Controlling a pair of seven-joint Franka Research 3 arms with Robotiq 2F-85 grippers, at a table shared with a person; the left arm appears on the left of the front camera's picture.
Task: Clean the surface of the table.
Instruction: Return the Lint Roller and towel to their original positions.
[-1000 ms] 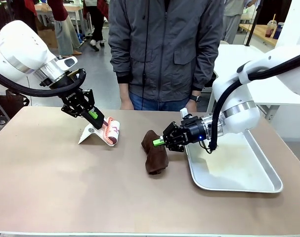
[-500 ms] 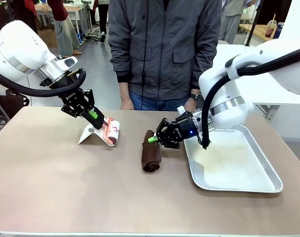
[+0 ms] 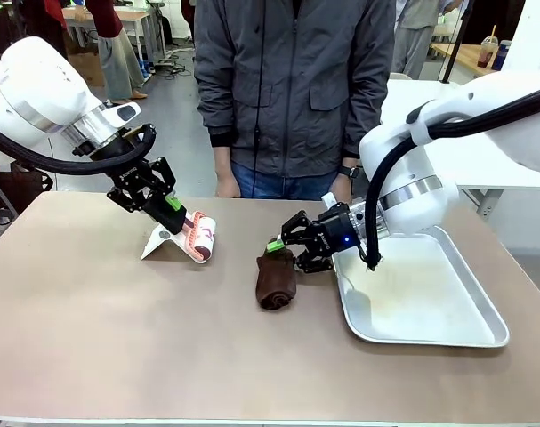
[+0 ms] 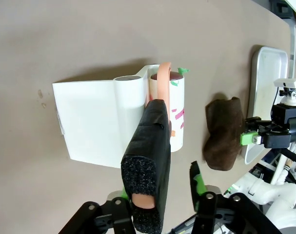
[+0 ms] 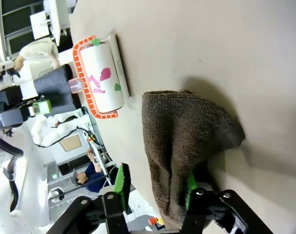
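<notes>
No readable print or brand anywhere you look; the only markings are pink and green scraps stuck on the lint roller point(image 3: 201, 237).

Count: one lint roller with its white cover sheet point(image 4: 91, 122), one brown cloth point(image 3: 276, 277), one silver tray point(image 3: 427, 294), two arms, one person point(image 3: 294, 89) at the far edge.

The tabletop point(image 3: 118, 329) spans your whole front view, taupe, carrying all of it.

Left gripper point(image 3: 165, 205): jaws apart around the roller's black foam handle point(image 4: 148, 170); can't tell if they're pressing it.

Right gripper point(image 3: 283, 252): jaws apart, straddling a fold of the cloth, which lies on the tabletop just beside the tray.
</notes>
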